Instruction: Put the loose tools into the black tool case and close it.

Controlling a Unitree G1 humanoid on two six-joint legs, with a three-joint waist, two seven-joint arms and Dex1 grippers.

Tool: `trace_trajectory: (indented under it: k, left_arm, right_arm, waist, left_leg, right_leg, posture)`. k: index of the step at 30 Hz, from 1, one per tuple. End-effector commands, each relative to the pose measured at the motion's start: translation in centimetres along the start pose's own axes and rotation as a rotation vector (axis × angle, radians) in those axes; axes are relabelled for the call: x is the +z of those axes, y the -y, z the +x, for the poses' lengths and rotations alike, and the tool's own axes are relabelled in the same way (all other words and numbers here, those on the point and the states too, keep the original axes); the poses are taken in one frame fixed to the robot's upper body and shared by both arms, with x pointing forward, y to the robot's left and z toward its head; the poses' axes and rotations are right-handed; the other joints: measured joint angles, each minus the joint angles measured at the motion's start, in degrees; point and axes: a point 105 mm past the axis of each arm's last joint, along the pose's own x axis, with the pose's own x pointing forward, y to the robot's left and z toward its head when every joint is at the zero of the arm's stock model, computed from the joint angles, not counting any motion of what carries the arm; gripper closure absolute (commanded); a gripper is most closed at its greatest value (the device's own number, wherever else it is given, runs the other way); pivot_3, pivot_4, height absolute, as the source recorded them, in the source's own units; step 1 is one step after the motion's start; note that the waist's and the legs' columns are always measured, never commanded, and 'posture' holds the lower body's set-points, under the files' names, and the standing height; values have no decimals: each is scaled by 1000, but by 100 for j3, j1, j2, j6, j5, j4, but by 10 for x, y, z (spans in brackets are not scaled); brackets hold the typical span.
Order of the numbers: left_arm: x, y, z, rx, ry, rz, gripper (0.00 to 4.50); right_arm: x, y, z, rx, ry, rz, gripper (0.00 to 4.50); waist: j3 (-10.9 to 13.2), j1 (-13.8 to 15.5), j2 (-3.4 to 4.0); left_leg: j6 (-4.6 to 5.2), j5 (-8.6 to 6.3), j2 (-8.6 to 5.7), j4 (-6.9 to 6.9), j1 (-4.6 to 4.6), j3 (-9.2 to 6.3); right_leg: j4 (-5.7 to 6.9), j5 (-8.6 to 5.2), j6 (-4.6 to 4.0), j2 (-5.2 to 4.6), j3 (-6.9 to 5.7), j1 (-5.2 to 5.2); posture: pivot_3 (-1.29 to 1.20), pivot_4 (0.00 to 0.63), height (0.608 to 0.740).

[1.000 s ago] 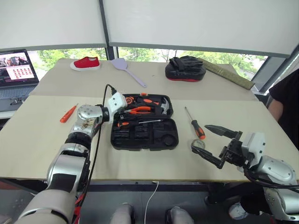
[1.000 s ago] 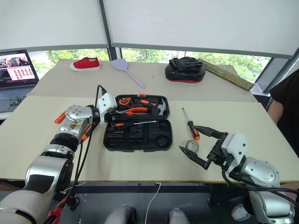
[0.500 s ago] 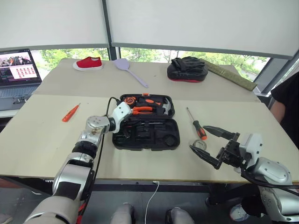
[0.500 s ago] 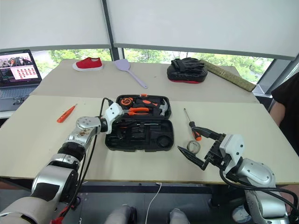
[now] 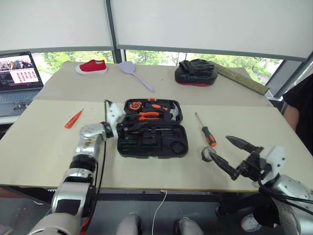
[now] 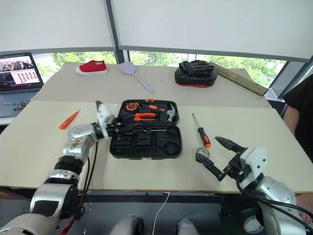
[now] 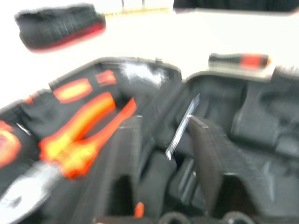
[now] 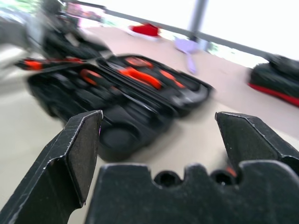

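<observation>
The black tool case (image 5: 152,129) is lying open in the middle of the tabletop (image 5: 44,147), its hinged lid folded flat on the far side and holding orange-handled pliers and other tools. Just right of the case, one screwdriver (image 5: 205,130) is lying loose, with the small tape roll (image 5: 207,153) near its handle end. Well off to the left, the slim orange tester pen (image 5: 73,118) is waiting on the tabletop.

The left gripper (image 5: 126,128) is hovering at the case's left edge, pointing level across it, fingers (image 7: 208,158) parted with nothing between them; a thin metal shaft is resting in the recess ahead of them. The right gripper (image 5: 226,152) is hanging low beside the tape roll, fingers (image 8: 79,144) spread wide and empty.

Judging by this, packing is midway: the next move probably calls for the right gripper to close on the tape roll or screwdriver and carry it to its recess.
</observation>
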Motion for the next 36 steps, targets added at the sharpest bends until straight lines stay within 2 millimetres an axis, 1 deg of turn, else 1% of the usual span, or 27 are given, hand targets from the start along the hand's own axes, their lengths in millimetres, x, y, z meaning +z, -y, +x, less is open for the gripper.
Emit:
trace_trajectory:
  k: [1,2,3,4,6,7,8,9,11,13,15,16,17,18,19,21,25,27,29,30,31,32,33,36]
  left_arm:
    - [12,24,-27,-138,49,12,516]
    - [10,36,-35,-198,26,7,237]
    - [8,48,-44,-244,15,-10,52]
    - [7,55,-51,-261,11,-30,52]
    - [6,61,-60,-261,1,-41,52]
    - [1,63,-67,-255,-18,-39,52]
    - [-1,64,-71,-252,-31,-37,52]
    - [-2,63,-75,-232,-31,-32,52]
    - [1,62,-76,-197,-12,-37,52]
    - [3,61,-75,-178,4,-38,52]
    - [4,61,-73,-165,22,-42,52]
    - [5,61,-71,-164,28,-45,52]
    - [5,61,-70,-164,30,-46,52]
    - [5,62,-69,-172,31,-37,52]
    - [6,64,-67,-185,32,-25,52]
    - [7,65,-64,-185,46,-19,52]
    - [6,66,-62,-172,55,-26,52]
    - [5,67,-62,-166,54,-27,52]
    - [5,68,-63,-160,52,-27,0]
    - [5,68,-64,-155,51,-25,0]
    - [5,68,-65,-150,50,-24,0]
    - [5,67,-66,-145,49,-22,0]
    - [5,67,-66,-139,49,-21,0]
    - [6,65,-68,-110,54,-25,0]
  right_arm:
    - [-20,22,-26,-184,-131,13,0]
    - [-27,25,-33,-213,-165,29,0]
    - [-35,28,-40,-253,-221,53,0]
    - [-41,30,-44,-283,-260,89,0]
    - [-45,34,-45,-328,-311,140,0]
    - [-39,37,-39,-334,-302,163,0]
    - [-35,38,-34,-338,-296,176,0]
    - [-28,41,-26,-331,-292,196,0]
    - [-11,45,3,-284,-293,239,0]
    - [-2,48,21,-256,-331,251,0]
    - [-4,50,45,-214,-445,249,0]
    - [-7,52,53,-204,-513,245,0]
    - [-8,53,58,-200,-559,244,0]
    - [-8,56,65,-201,-583,231,0]
    - [-8,61,75,-210,-597,244,0]
    - [-10,66,92,-213,-628,261,0]
    - [-28,71,108,-212,-741,243,0]
    - [-40,72,111,-214,-803,242,0]
    - [-47,72,113,-219,-828,240,522]
    - [-46,74,116,-225,-811,238,780]
    - [-44,75,120,-227,-785,236,1041]
    - [-42,75,122,-230,-764,243,1471]
    - [-40,76,124,-234,-737,241,1801]
    - [-30,85,129,-272,-623,207,2724]
  waist:
    - [-2,-14,5]
    - [-2,-25,5]
    - [-2,-42,6]
    - [-1,-64,6]
    - [0,-74,8]
    - [0,-71,8]
    - [2,-81,11]
    - [4,-95,17]
    - [6,-139,33]
    - [11,-175,40]
    - [10,-170,40]
    - [10,-173,40]
    - [10,-168,40]
    - [10,-148,40]
    - [10,-134,39]
    - [10,-128,40]
    - [10,-139,40]
    - [10,-139,40]
    - [10,-145,40]
    - [10,-160,40]
    - [10,-169,40]
    - [10,-174,40]
    - [10,-178,40]
    - [10,-190,40]
  left_leg:
    - [0,0,0,0,1,1]
    - [0,-1,1,0,4,-1]
    - [0,-1,2,0,5,-2]
    - [-1,0,3,0,7,-4]
    - [-2,-1,9,0,14,-23]
    - [-8,-4,13,0,15,-30]
    - [-46,-27,15,0,16,-31]
    - [-49,-28,15,0,16,-31]
    - [-50,-29,13,0,19,-32]
    - [-50,-29,11,0,23,-31]
    - [-49,-28,5,0,23,-35]
    - [-48,-27,5,0,29,-33]
    - [-45,-26,3,-1,25,-32]
    - [-32,-18,4,-1,25,-34]
    - [3,2,1,-4,20,-28]
    - [10,-5,-4,-6,1,-13]
    - [30,-18,-13,-4,-30,3]
    - [33,-20,-14,-4,-35,5]
    - [32,-19,-13,-4,-35,5]
    - [32,-19,-12,-4,-35,5]
    - [32,-19,-11,-3,-31,6]
    - [32,-19,-9,-3,-30,6]
    - [31,-19,-7,-2,-29,4]
    - [30,-18,-4,-2,-23,4]
  right_leg:
    - [-1,-3,5,-1,2,1]
    - [-1,-12,17,-2,4,1]
    - [0,-26,19,-3,6,0]
    - [0,-38,-3,-3,7,0]
    - [1,-38,-7,-5,12,2]
    - [3,-38,-8,-8,12,1]
    - [3,-36,-9,-8,12,1]
    - [3,-33,-10,-9,13,0]
    - [2,-32,-9,-9,15,0]
    - [1,-29,-8,-9,26,-3]
    - [4,-27,-8,-6,26,-1]
    - [5,-26,-9,-1,26,0]
    - [4,-26,-13,0,26,-3]
    - [6,-29,-18,2,25,-2]
    - [6,-36,-15,5,23,-1]
    - [2,-28,-22,2,20,-11]
    - [-15,-7,-4,-1,19,-24]
    - [-18,-6,-2,-1,15,-25]
    - [-17,-6,-2,-1,13,-25]
    - [-17,-6,-2,-1,12,-26]
    - [-14,-6,-2,-1,14,-26]
    - [-12,-5,-2,0,13,-25]
    - [-12,-5,-1,2,12,-25]
    - [-6,-7,3,4,13,-25]
  posture:
    - [0,150,740]
    - [0,150,740]
    - [0,150,740]
    - [0,150,740]
    - [0,150,740]
    - [0,150,740]
    - [0,150,740]
    - [0,150,740]
    - [0,150,740]
    - [0,150,740]
    - [0,150,740]
    - [0,150,740]
    - [0,150,740]
    - [0,150,740]
    - [0,150,740]
    - [0,150,740]
    - [0,150,740]
    - [0,150,740]
    - [0,150,740]
    - [0,150,740]
    - [0,150,740]
    - [0,150,740]
    - [0,150,740]
    - [0,150,740]
